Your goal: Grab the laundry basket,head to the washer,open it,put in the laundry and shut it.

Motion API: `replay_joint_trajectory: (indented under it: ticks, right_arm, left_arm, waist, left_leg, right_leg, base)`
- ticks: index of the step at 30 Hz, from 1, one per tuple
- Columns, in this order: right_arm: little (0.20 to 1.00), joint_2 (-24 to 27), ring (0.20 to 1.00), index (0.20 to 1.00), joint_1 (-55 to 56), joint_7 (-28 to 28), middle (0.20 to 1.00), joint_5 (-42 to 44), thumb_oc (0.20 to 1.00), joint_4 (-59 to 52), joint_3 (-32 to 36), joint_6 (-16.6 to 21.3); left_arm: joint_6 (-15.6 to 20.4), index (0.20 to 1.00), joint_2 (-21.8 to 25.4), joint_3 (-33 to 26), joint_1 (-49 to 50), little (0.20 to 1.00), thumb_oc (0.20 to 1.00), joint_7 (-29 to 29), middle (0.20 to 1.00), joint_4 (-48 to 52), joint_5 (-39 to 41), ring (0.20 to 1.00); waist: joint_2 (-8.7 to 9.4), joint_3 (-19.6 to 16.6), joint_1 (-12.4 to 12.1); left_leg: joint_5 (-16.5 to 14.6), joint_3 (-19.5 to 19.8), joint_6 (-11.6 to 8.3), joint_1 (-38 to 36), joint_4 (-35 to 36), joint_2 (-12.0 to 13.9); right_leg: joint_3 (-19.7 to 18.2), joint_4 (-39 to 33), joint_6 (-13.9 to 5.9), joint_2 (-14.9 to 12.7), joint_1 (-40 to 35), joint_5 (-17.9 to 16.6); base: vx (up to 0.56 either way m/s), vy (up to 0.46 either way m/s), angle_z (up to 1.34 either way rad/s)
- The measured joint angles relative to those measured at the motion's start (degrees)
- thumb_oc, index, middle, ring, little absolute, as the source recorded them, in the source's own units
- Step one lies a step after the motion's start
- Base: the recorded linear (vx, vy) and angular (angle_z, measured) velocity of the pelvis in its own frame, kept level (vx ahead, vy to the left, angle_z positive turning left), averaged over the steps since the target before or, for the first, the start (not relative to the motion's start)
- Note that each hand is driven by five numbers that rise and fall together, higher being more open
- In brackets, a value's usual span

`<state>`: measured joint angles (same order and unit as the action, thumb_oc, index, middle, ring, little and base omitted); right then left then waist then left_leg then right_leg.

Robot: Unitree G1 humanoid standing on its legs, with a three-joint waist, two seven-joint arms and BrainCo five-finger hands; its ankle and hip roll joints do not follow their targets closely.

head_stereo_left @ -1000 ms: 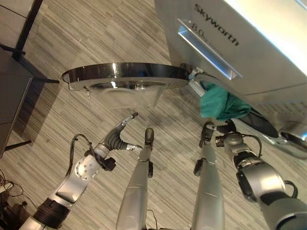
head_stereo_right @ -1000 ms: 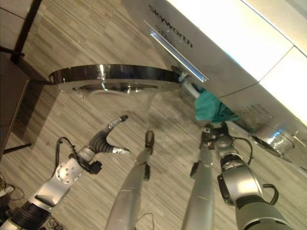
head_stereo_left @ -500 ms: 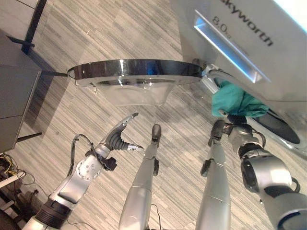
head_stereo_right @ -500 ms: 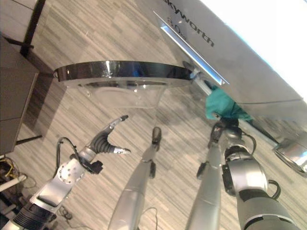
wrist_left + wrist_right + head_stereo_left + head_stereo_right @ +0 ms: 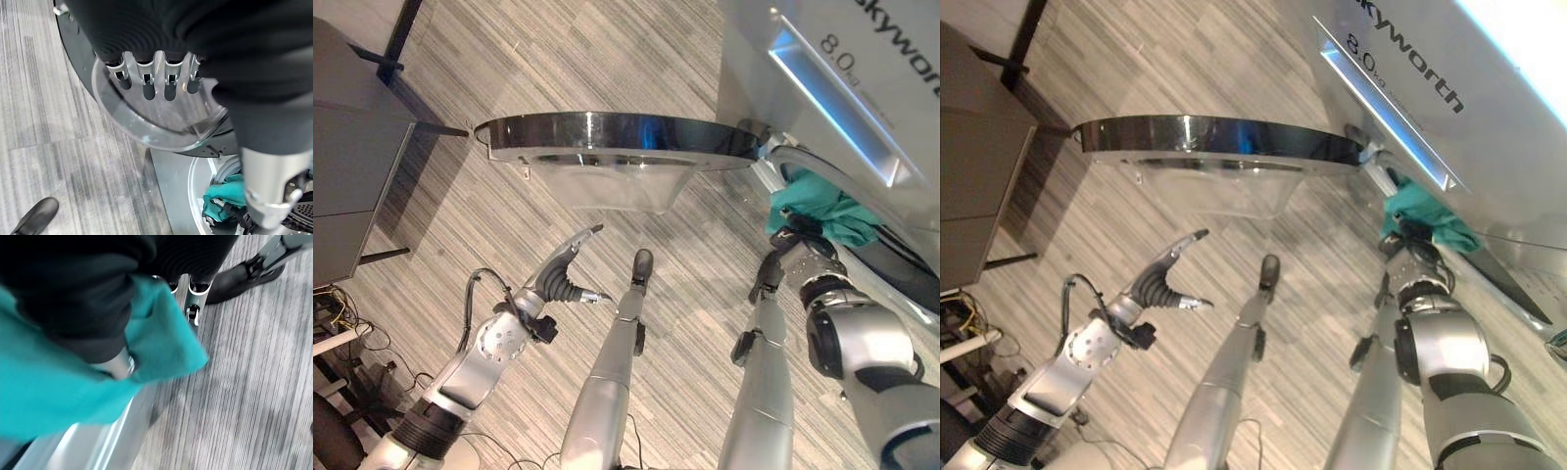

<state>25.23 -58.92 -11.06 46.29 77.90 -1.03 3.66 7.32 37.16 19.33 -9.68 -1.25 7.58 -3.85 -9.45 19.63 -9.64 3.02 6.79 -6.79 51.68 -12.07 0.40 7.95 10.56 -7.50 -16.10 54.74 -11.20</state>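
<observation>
Since a second ago the camera has swung, the right hand (image 5: 800, 247) has moved in at the washer (image 5: 862, 117) mouth, fingers hidden in the teal laundry (image 5: 822, 208) draped over its rim, to be pushed deep inside, while the left hand (image 5: 570, 274) hangs slack-fingered below the open door (image 5: 617, 147).

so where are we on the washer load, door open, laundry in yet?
Done: the washer door is swung open. In hand: the teal laundry sits at the drum opening, partly hanging over its rim, with the right hand at it; its grip can't be read. The left hand hovers open below the door. Left: push the laundry fully in, shut the door.
</observation>
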Motion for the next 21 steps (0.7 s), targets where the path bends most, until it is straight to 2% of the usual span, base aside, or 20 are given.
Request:
replay_joint_trajectory:
  ticks: [4,6,7,8,9,14,15,16,18,19,20,21]
  right_arm:
    - [0.200,1.0,0.200,0.200,0.8,-0.4,0.200,3.0,0.200,-8.2,1.0,0.6]
    - [0.200,4.6,0.200,0.200,0.6,-1.7,0.200,5.1,0.200,-19.4,3.9,5.8]
    - [0.200,6.9,0.200,0.200,-1.0,-2.5,0.200,5.2,0.200,-21.1,4.6,8.4]
    - [0.200,8.2,0.200,0.200,-2.0,-3.3,0.200,5.0,0.200,-22.0,5.6,13.2]
    - [0.200,8.0,0.200,0.200,-1.8,-4.3,0.200,5.1,0.200,-23.1,6.7,15.8]
    - [0.200,8.3,0.200,0.200,-1.9,-11.7,0.200,3.5,0.200,-23.2,7.1,16.4]
    - [0.498,8.5,0.498,0.498,-2.0,-13.2,0.498,1.6,0.498,-22.8,6.7,16.2]
    - [1.000,8.9,1.000,1.000,-2.0,-14.7,1.000,-0.6,1.000,-22.3,5.5,16.1]
    - [1.000,10.7,1.000,1.000,-2.1,-15.4,1.000,-5.0,1.000,-19.3,0.3,14.8]
    - [1.000,11.6,1.000,1.000,-4.8,-12.8,1.000,-8.0,1.000,-9.4,-7.8,12.2]
    - [1.000,11.3,1.000,1.000,-6.2,-11.1,1.000,-8.9,1.000,-5.1,-9.9,9.1]
    - [1.000,11.0,1.000,1.000,-5.8,-10.7,1.000,-8.8,1.000,-5.6,-9.8,6.9]
  left_arm:
    - [0.0,1.000,0.1,0.0,0.2,1.000,1.000,-0.1,1.000,-1.2,-1.2,1.000]
    - [0.0,1.000,0.4,-0.1,0.4,1.000,1.000,-0.2,1.000,-1.5,-1.2,1.000]
    - [0.0,1.000,0.5,-0.1,0.4,1.000,1.000,-0.2,1.000,-1.5,-1.2,1.000]
    - [0.0,1.000,0.6,0.0,0.3,1.000,1.000,-0.2,1.000,-1.4,-1.2,1.000]
    - [0.1,1.000,0.8,-0.1,0.4,1.000,1.000,-0.3,1.000,-1.2,-1.2,1.000]
    - [0.1,1.000,1.9,-0.4,1.1,1.000,1.000,-0.3,1.000,-1.0,-1.2,1.000]
    - [0.1,1.000,2.2,-0.4,1.1,1.000,1.000,-0.4,1.000,-1.0,-1.2,1.000]
    - [0.1,1.000,2.4,-0.4,1.1,1.000,1.000,-0.6,1.000,-1.0,-1.2,1.000]
    - [0.2,1.000,2.7,-0.4,1.1,1.000,1.000,-0.8,1.000,-1.0,-1.2,1.000]
    - [0.2,1.000,2.6,-0.2,0.9,1.000,1.000,-1.0,1.000,-1.3,-1.0,1.000]
    - [0.1,1.000,2.6,0.1,0.6,1.000,1.000,-1.0,1.000,-1.4,-1.0,1.000]
    - [0.1,1.000,2.3,0.1,0.7,1.000,1.000,-1.1,1.000,-1.5,-0.9,1.000]
  waist:
    - [0.05,0.0,1.7]
    - [0.24,0.2,2.8]
    - [0.24,0.2,3.1]
    - [0.21,0.2,3.1]
    - [0.12,0.2,3.1]
    - [0.37,0.4,3.8]
    - [0.45,0.4,3.9]
    - [0.56,0.5,4.0]
    - [0.74,0.6,3.9]
    - [1.13,0.9,4.1]
    - [1.44,1.1,4.3]
    - [1.74,1.3,4.7]
  left_leg:
    - [0.0,0.1,0.05,-1.3,0.3,0.1]
    - [-0.1,-0.4,0.19,-1.5,0.4,0.2]
    - [-0.1,-0.5,0.21,-1.6,0.4,0.1]
    - [-0.1,-0.5,0.22,-1.6,0.5,0.2]
    - [-0.1,-0.6,0.23,-1.6,0.7,0.2]
    - [0.0,-1.2,0.79,-1.5,1.2,-0.4]
    - [0.0,-1.2,0.84,-1.5,1.3,-0.5]
    - [0.0,-1.2,0.85,-1.6,1.3,-0.5]
    - [0.0,-1.2,0.89,-1.5,1.2,-0.6]
    - [-0.1,-1.4,0.99,-1.7,0.9,-0.7]
    - [-0.2,-1.5,1.10,-1.7,0.7,-0.7]
    - [-0.2,-1.6,1.10,-1.5,0.5,-0.7]
  right_leg:
    - [0.2,-1.1,0.12,0.0,-1.7,0.0]
    - [-0.1,-2.0,-0.16,0.2,-2.0,-0.4]
    - [-0.2,-2.2,-0.38,0.2,-2.0,-0.7]
    - [-0.3,-2.2,-0.40,0.2,-2.0,-0.8]
    - [-0.4,-2.6,-0.40,0.2,-2.0,-1.0]
    - [-0.7,-4.8,-0.74,-0.3,-2.5,-2.2]
    - [-0.7,-5.1,-0.80,-0.4,-2.6,-2.3]
    - [-0.7,-5.2,-0.87,-0.4,-2.7,-2.4]
    - [-0.7,-5.2,-0.88,-0.4,-2.7,-2.4]
    - [-0.9,-5.1,-0.99,-0.5,-2.8,-2.5]
    - [-1.0,-5.1,-0.99,-0.5,-2.8,-2.5]
    - [-1.1,-5.1,-1.01,-0.5,-2.7,-2.6]
  base:
    - [0.02,-0.012,0.00]
    - [0.03,-0.019,-0.07]
    - [0.02,-0.012,-0.04]
    - [0.00,0.000,0.00]
    - [0.00,0.000,0.00]
    - [0.00,0.000,0.00]
    - [0.00,0.000,0.00]
    - [0.00,0.000,0.00]
    - [0.00,0.000,0.00]
    - [0.00,0.000,0.00]
    - [0.00,0.002,-0.03]
    - [-0.01,0.006,-0.04]
